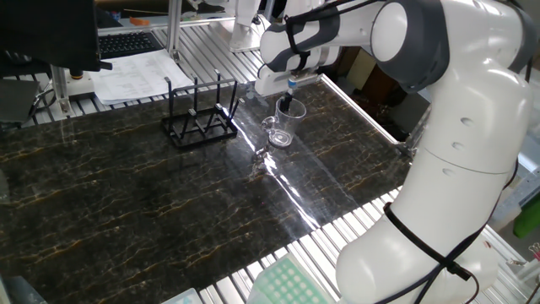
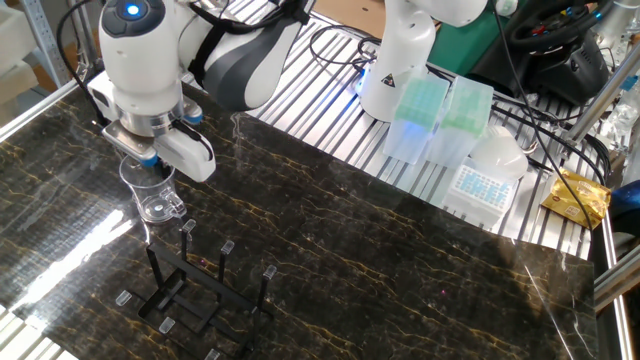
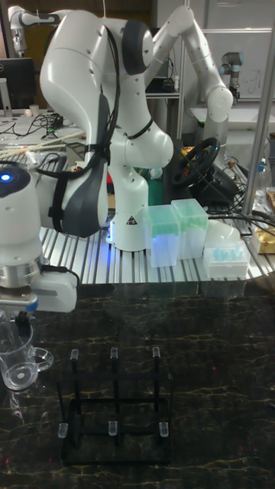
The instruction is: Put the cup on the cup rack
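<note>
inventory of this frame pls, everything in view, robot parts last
cup: 1, clear glass, upright on the dark marble table, under the gripper
cup rack: 1, black wire, on the table beside the cup, no cup on it
pipette tip boxes: 2, green and translucent, on the slatted metal surface behind the table
papers: 1 stack, white, behind the rack
second robot arm: 1, white, background
gripper: 1, dark fingers at the cup's rim; grip unclear
arm: 1, white Franka

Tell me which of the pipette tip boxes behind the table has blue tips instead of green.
The low box sitting nearest the table edge, in front of the two taller green-filled boxes; its tips are blue.
</note>
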{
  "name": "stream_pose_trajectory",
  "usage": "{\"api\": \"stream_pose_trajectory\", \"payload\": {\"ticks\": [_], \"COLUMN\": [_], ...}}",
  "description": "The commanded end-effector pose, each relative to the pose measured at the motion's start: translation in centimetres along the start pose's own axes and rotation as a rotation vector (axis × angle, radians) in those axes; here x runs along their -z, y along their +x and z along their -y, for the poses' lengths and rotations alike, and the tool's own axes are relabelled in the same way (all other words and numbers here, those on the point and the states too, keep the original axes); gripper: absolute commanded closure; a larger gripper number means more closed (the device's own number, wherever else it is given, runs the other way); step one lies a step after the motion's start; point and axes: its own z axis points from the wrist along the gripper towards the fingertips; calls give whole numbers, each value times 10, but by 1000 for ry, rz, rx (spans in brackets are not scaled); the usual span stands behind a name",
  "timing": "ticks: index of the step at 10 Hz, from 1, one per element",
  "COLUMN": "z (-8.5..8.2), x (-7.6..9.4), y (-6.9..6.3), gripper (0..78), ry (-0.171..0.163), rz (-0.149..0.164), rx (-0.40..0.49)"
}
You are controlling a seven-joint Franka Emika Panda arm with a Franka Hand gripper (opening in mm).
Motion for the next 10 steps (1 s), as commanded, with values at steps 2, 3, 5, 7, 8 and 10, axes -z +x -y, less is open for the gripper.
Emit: {"api": "stream_pose_trajectory", "payload": {"ticks": [2,3,5,7,8,10], "z": [-5,-8,-20,-44,-55,-68], "x": [-1,-1,0,3,4,-2], "y": [-1,0,6,15,20,25], "gripper": [776,776,776,776,776,776], "ry": [-30,-53,-89,-85,-85,-80], "rz": [0,-4,-11,-22,-28,-26], "rx": [-3,-8,-38,-88,-109,-134]}}
